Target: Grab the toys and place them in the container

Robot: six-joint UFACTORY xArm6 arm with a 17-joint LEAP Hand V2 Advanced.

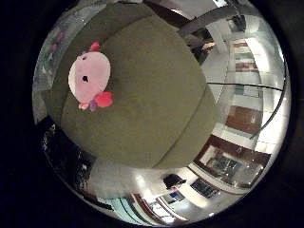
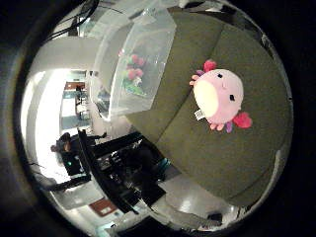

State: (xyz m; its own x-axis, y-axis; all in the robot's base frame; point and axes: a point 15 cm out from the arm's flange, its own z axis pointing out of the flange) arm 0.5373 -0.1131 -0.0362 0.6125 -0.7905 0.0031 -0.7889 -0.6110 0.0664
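Observation:
A round pink plush toy with a cream belly, dark eyes and red-pink fins lies on an olive green cushion; it also shows in the little finger side view as the plush toy. A clear plastic container stands on the cushion beside the toy, some way off from it. Inside the container lies a toy with red and green parts. No part of my hand shows in either view. Both toy and container look small, so the palm is well above them.
The olive cushion is a wide seat with a seam across it and rounded edges dropping to a pale floor. Dark equipment and stands lie beyond the cushion's edge, below the container.

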